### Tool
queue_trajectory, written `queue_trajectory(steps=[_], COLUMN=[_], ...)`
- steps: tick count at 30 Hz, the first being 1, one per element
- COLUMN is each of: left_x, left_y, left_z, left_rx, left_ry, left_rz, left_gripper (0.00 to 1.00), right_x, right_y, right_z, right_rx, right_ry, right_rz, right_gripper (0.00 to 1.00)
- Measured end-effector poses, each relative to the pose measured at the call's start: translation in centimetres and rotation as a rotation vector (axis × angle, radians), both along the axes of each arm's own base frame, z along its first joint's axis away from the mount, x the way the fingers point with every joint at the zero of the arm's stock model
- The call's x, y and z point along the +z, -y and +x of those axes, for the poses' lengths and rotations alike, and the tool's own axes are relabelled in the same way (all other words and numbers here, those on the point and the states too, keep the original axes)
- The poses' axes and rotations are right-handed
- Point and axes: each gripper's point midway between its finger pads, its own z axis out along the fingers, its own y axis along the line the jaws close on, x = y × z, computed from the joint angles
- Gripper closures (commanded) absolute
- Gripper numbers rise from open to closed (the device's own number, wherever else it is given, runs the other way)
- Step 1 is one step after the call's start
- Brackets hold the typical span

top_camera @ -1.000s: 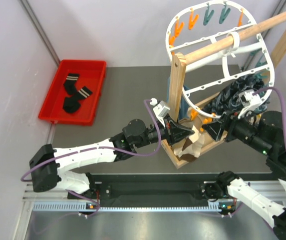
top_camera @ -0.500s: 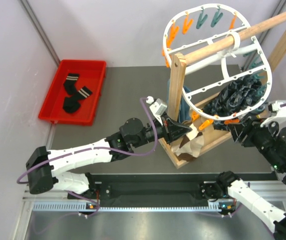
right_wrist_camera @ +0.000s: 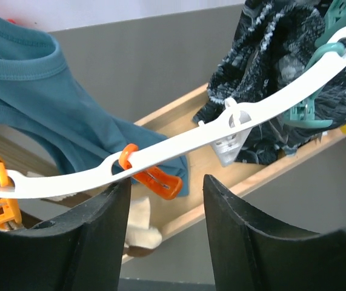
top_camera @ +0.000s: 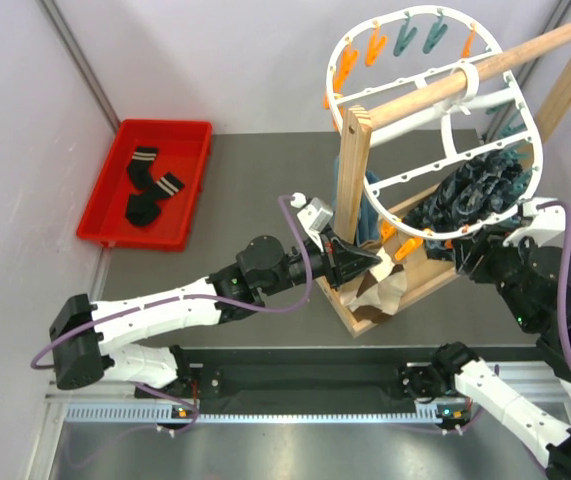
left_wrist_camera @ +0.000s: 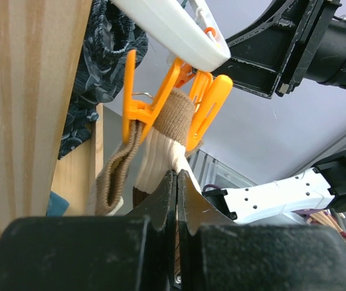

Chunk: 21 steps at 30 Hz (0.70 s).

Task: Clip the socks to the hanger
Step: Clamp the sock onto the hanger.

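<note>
A brown-and-cream sock (left_wrist_camera: pixel 160 154) hangs with its brown cuff between the arms of an orange peg (left_wrist_camera: pixel 206 109) under the white hanger's rim (left_wrist_camera: pixel 173 27). My left gripper (left_wrist_camera: pixel 177 182) is shut on the sock's cream part just below the peg. From above, the left gripper (top_camera: pixel 373 262) sits beside the wooden post, with the sock (top_camera: pixel 380 292) below it. My right gripper (right_wrist_camera: pixel 166 200) is open and holds nothing, just short of the hanger rim (right_wrist_camera: pixel 179 151) and another orange peg (right_wrist_camera: pixel 154 179). The hanger (top_camera: pixel 539 140) dangles from the wooden pole. Two black socks (top_camera: pixel 150 185) lie in the red tray.
The red tray (top_camera: pixel 115 235) sits at the far left. A wooden post (top_camera: pixel 353 170) and pole (top_camera: pixel 485 70) carry the hanger. A dark patterned garment (top_camera: pixel 470 195) and a teal cloth (right_wrist_camera: pixel 51 103) hang on it. The right gripper (top_camera: pixel 465 258) is beside the hanger's rim.
My right gripper has drawn back to the right, away from the peg and sock, and its fingers have narrowed somewhat. The hanger swung a little. The left gripper stayed shut on the sock.
</note>
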Motion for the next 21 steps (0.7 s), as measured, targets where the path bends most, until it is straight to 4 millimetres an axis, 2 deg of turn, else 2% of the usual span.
queue_trajectory(steps=[5, 8, 11, 16, 18, 20, 21], left_x=[0.3, 0.5, 0.8, 0.7, 0.6, 0.4, 0.3], left_y=[-0.2, -0.3, -0.4, -0.6, -0.6, -0.6, -0.6], left_z=[-0.2, -0.3, -0.4, -0.5, -0.5, -0.5, -0.4], left_rx=[-0.007, -0.011, -0.013, -0.014, -0.014, -0.011, -0.010], left_ry=[0.004, 0.007, 0.009, 0.007, 0.006, 0.006, 0.002], left_rz=[-0.007, -0.011, -0.014, -0.007, -0.002, 0.005, 0.010], left_gripper=[1.00, 1.00, 1.00, 1.00, 0.87, 0.80, 0.66], right_x=[0.5, 0.6, 0.9, 1.3, 1.4, 1.4, 1.4], right_y=[0.0, -0.2, -0.6, -1.0, -1.3, -1.5, -1.5], right_z=[0.2, 0.4, 0.6, 0.6, 0.6, 0.5, 0.5], right_rx=[0.014, 0.028, 0.052, 0.080, 0.093, 0.104, 0.107], right_ry=[0.048, 0.064, 0.080, 0.097, 0.100, 0.098, 0.097], right_rz=[-0.016, -0.030, -0.034, -0.038, -0.032, -0.028, -0.026], right_gripper=[0.53, 0.60, 0.68, 0.92, 1.00, 1.00, 1.00])
